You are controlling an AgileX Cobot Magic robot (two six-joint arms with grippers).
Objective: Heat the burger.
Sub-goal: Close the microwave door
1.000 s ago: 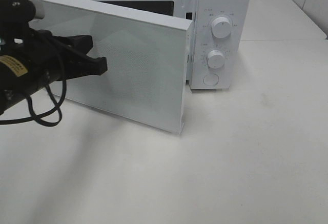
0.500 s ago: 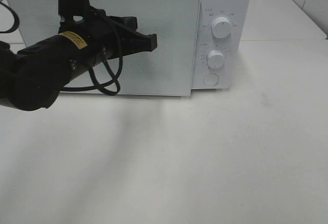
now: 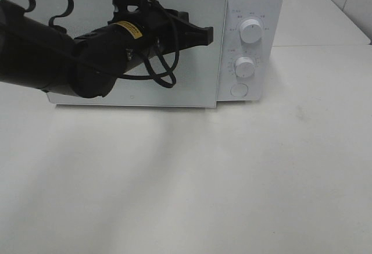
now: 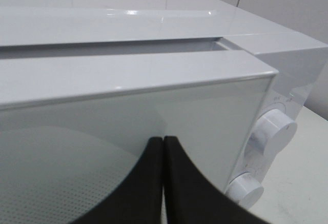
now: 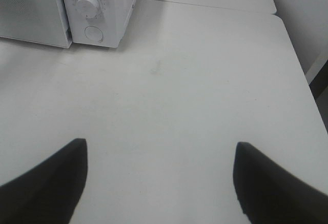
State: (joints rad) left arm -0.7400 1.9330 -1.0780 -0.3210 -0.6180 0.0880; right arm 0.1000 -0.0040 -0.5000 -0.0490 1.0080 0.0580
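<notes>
The left pincer, pressed together and empty, faces the microwave door just ahead; a square, steady push should seat it flush.

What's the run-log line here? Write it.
left fingers: shut, at microwave door | door: closed or nearly | right fingers: open, empty, over table | burger: not in view

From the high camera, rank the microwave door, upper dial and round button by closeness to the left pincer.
1. Microwave door: directly behind the left pincer tips.
2. Upper dial: to the right of the tips, at a similar height.
3. Round button: low at the right, farthest.
</notes>
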